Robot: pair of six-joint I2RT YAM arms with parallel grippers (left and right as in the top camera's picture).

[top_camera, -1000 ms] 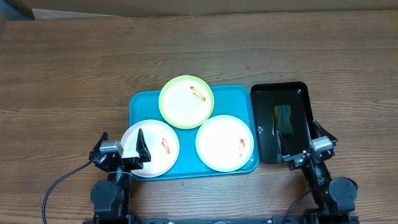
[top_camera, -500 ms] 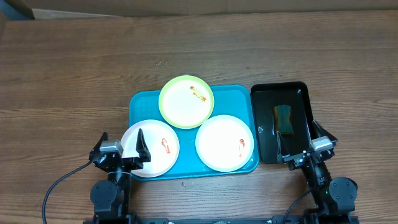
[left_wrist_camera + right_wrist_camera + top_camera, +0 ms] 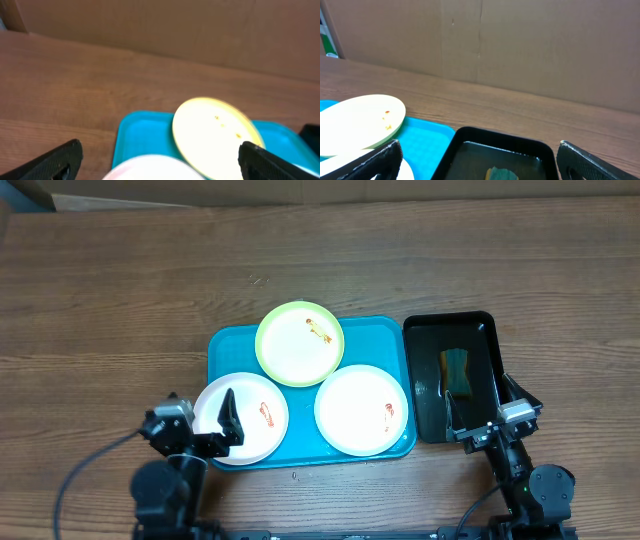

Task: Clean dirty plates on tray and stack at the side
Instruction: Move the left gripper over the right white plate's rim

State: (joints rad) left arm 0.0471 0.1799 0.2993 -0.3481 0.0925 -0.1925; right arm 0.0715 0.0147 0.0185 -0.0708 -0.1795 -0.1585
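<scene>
Overhead, the large turquoise plastic tray (image 3: 216,346) sits on the wooden surface (image 3: 120,300) holding three round plates face-up, their orange-red smears exposed for wiping. The pale yellow-green plate (image 3: 300,343) at the back lies beside the right white plate (image 3: 361,409) and the left white plate (image 3: 250,420), which overhangs the tray's near-left corner. The left pincer (image 3: 197,417) is spread and moving, well above the table. The right pincer (image 3: 483,408), spread and empty, faces the narrow black tray (image 3: 447,318) where the green sponge (image 3: 456,371) lies handy.
</scene>
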